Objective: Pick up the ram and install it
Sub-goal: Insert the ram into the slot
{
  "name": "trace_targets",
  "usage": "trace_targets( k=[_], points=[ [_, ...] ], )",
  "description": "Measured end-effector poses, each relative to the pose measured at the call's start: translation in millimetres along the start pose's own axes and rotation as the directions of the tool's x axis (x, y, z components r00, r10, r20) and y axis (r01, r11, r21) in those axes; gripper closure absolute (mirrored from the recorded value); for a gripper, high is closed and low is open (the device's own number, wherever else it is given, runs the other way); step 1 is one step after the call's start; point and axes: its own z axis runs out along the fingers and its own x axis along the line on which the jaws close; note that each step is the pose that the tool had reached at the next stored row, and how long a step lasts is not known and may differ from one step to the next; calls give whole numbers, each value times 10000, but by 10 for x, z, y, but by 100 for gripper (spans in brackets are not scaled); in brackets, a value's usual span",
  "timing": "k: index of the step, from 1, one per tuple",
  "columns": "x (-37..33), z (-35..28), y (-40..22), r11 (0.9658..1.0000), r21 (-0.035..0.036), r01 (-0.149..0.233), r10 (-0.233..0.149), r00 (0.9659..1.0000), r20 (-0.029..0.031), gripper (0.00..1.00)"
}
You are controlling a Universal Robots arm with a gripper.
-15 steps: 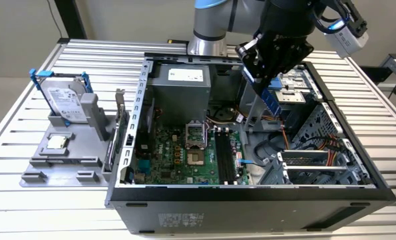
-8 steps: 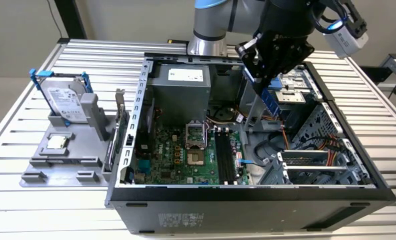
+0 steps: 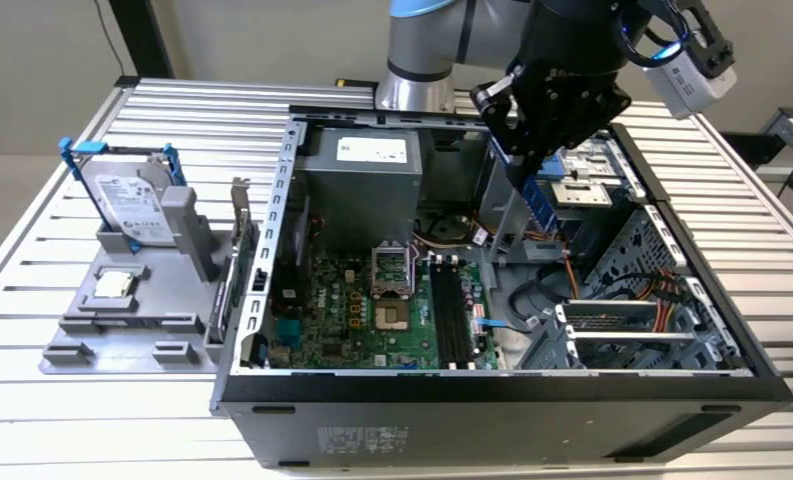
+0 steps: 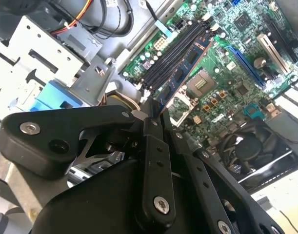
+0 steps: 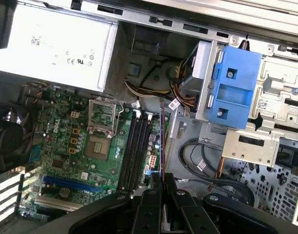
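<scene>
Pincer grips ram clear above the black slots.

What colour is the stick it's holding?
The ram is blue, clearest in the second wrist view.

We see the ram as a blue board with dark chips, also blue in the exterior view. End effector matte black, silver screws. Motherboard green, slots black. Hard drive silver in a blue frame, fixture grey. Drive caddy bright blue. Case black outside, grey metal inside. Table silver, ribbed slat pattern
</scene>
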Motion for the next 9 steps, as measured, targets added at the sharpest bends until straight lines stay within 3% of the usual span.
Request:
trace_targets(
  k=[9],
  points=[
    [0, 0, 0, 9988, 2, -483, 483, 9988, 14, 100]
  ],
)
